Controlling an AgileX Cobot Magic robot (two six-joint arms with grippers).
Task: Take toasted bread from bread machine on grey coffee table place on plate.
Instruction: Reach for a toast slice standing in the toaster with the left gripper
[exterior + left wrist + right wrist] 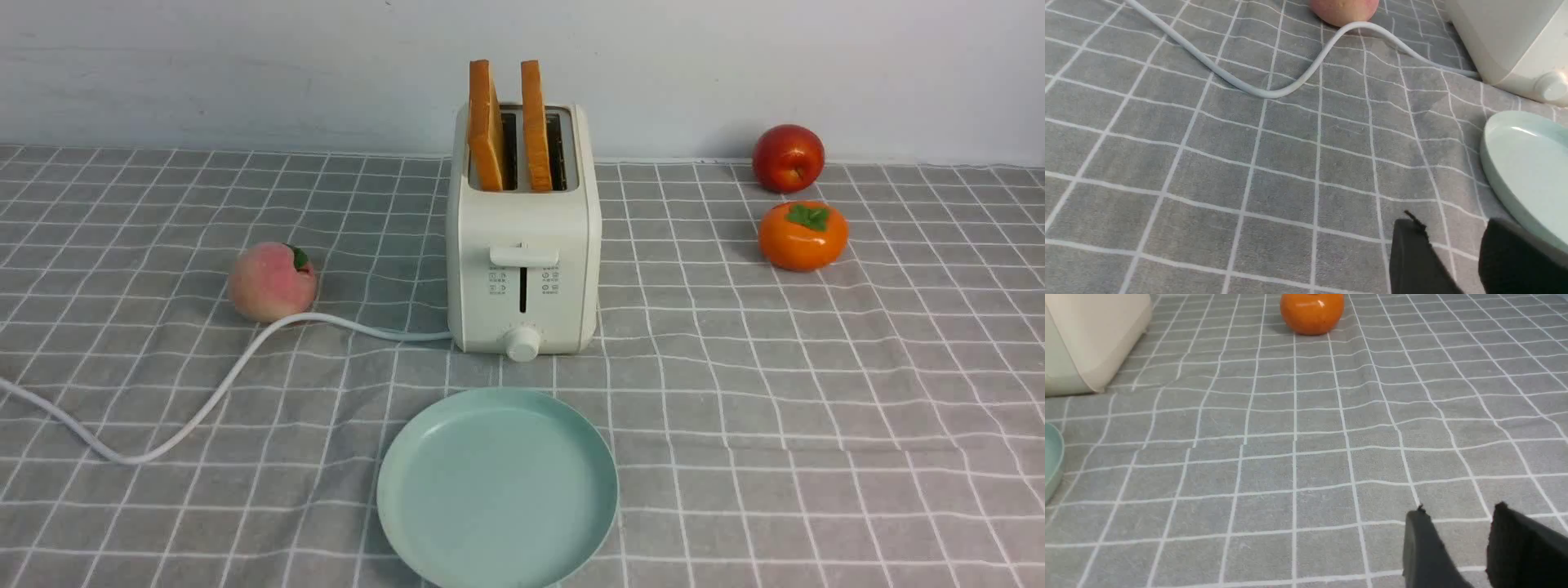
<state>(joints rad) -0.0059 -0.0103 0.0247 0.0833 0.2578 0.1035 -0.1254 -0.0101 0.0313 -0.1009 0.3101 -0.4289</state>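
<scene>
Two slices of toasted bread, the left one (486, 124) and the right one (535, 124), stand upright in the slots of the cream-white bread machine (524, 253) on the grey coffee table (816, 392). The mint-green plate (496, 488) lies bare in front of it. No gripper shows in the front view. In the left wrist view my left gripper (1453, 226) is open and empty over the cloth, beside the plate's rim (1502, 179); the bread machine's corner (1506, 41) is beyond. In the right wrist view my right gripper (1459, 514) is open and empty above the cloth.
A peach (272, 282) sits left of the bread machine, with the white cord (204, 400) curving past it toward the left edge. A red apple (788, 158) and an orange persimmon (802, 235) sit at the back right. The persimmon also shows in the right wrist view (1312, 312).
</scene>
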